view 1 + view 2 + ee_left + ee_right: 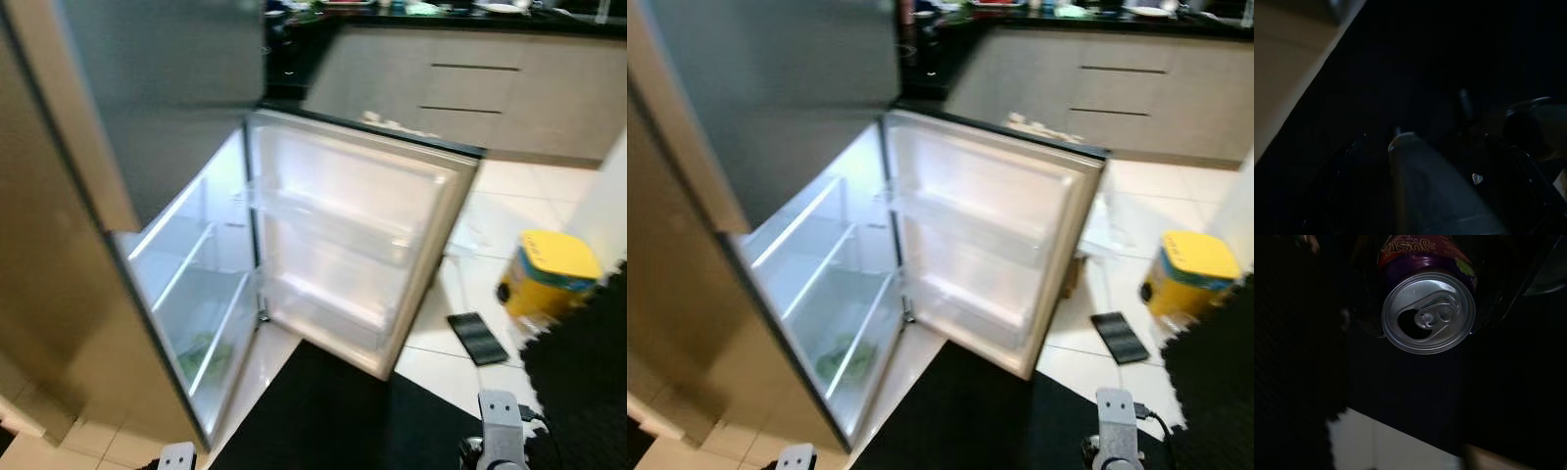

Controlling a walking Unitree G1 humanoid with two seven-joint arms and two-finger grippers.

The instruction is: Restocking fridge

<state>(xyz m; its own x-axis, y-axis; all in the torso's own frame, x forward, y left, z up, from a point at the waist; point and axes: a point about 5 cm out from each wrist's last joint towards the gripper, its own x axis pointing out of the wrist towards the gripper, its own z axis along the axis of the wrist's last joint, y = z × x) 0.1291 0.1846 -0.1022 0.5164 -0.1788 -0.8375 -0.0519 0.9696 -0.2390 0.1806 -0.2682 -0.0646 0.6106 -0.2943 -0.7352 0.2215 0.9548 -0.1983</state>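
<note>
Silver fridge [118,147] w/ door [358,235] wide open, robot standing in front w/ a can.

Fridge looks almost bare: 3 shelf rails inside, 2 door racks w/ nothing on them, and 1 bit of green stuff [847,360] low down. So the restocking looks barely begun; the can is not in yet. Right gripper [1425,293] is down low by the black mat [343,421], and its fingers are clamped round 1 purple drink can [1428,313], top facing the wrist cam. Left gripper [1420,196] hangs by the robot's side; too dark to tell if it is open or closed. Also on the floor: 1 yellow tub [549,274] and 1 flat black thing [477,338] near it.
</note>
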